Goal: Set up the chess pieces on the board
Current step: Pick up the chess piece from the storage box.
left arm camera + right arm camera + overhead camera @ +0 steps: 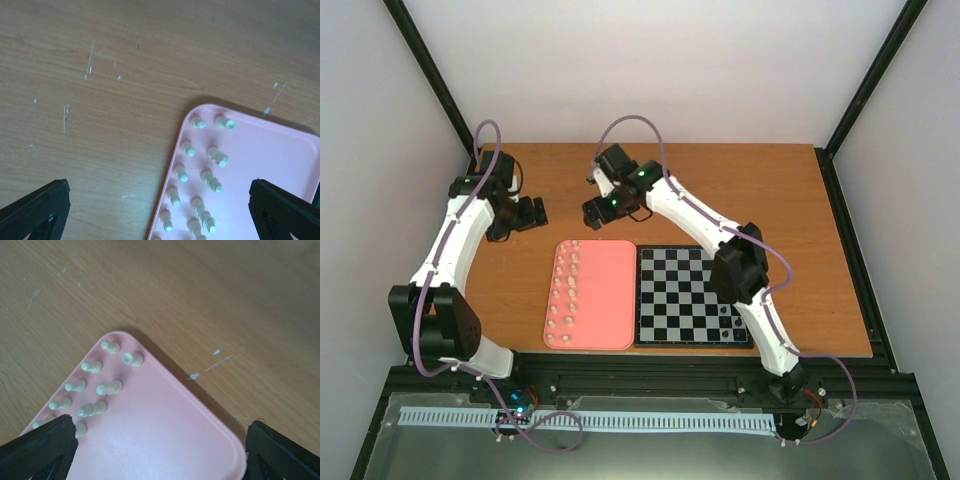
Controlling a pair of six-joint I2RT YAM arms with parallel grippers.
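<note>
Several cream-white chess pieces point(565, 288) stand in two columns along the left side of a salmon-pink tray point(605, 300). The chequered board point(675, 295) lies right of the tray, touching it, and I see no white pieces on it. My left gripper point(533, 213) is open and empty, above the table just beyond the tray's far-left corner. My right gripper point(591, 212) is open and empty, above the tray's far edge. The left wrist view shows the pieces point(200, 175) between its wide-apart fingers point(37, 210). The right wrist view shows them point(95, 385) by its left finger point(40, 450).
A few tiny black pieces point(728, 322) stand at the board's near right, partly hidden by the right arm point(740, 265). The orange-brown wooden table point(740, 190) stretches behind the tray and board. Black frame posts stand at the far corners.
</note>
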